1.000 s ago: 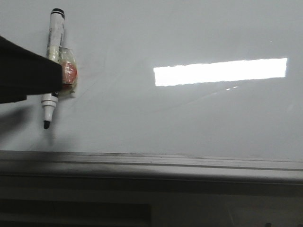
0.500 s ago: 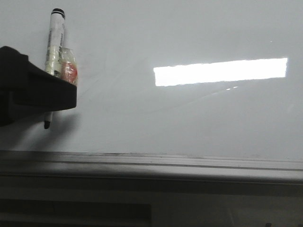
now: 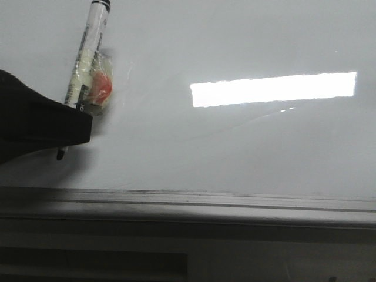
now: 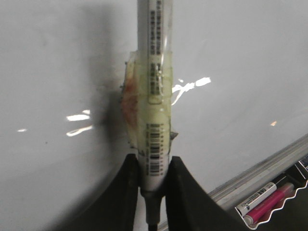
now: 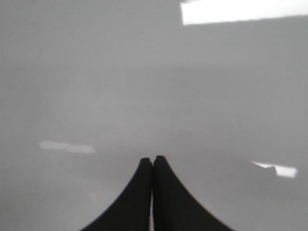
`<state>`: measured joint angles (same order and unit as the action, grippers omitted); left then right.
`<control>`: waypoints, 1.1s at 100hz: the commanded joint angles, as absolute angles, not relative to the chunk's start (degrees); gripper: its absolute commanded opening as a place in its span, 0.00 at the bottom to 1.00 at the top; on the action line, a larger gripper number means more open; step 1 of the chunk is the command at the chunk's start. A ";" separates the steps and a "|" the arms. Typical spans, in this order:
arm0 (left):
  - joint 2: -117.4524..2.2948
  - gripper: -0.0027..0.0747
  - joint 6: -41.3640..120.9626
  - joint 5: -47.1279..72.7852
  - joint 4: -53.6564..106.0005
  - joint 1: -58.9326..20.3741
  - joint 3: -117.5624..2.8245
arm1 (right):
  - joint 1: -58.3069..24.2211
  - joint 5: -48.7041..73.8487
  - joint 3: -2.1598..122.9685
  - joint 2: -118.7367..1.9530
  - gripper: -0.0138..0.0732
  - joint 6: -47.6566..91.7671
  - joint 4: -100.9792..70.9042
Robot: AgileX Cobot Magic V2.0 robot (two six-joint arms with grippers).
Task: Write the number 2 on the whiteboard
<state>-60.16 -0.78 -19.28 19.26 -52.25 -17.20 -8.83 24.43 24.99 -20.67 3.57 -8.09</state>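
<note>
The whiteboard (image 3: 247,153) fills the front view, glossy white-grey with faint curved smudges. No number 2 shows on it. My left gripper (image 3: 75,124) comes in from the left and is shut on a white marker (image 3: 88,47) near its black tip, which points down close to the board (image 3: 60,155). The marker leans with its top to the right, wrapped in yellowish tape with an orange-red patch (image 3: 103,85). The left wrist view shows the jaws (image 4: 153,166) clamped on the barcoded barrel (image 4: 154,96). My right gripper (image 5: 153,160) is shut and empty before the board (image 5: 144,72).
A bright rectangular light reflection (image 3: 273,89) lies on the board's right half. A grey metal rail (image 3: 188,202) runs along the board's bottom edge. In the left wrist view a tray (image 4: 293,195) under the rail holds a white marker (image 4: 257,198) and a pink one (image 4: 269,208).
The marker has tilted, its top swinging up and to the right, while its tip stays near the same spot. My left gripper has shifted slightly over the marker's lower barrel.
</note>
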 commanded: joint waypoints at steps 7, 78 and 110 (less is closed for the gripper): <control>-56.30 0.01 -1.17 -23.11 10.99 -52.54 -18.84 | -20.18 22.57 30.74 -21.89 0.11 7.32 -7.96; -48.80 0.01 -1.17 -12.57 -33.76 -52.54 -18.84 | -58.78 19.11 41.98 -48.25 0.60 18.90 -7.87; -48.80 0.01 -1.17 -15.72 -36.61 -52.54 -18.84 | -58.78 16.92 47.15 -55.85 0.61 18.90 -7.87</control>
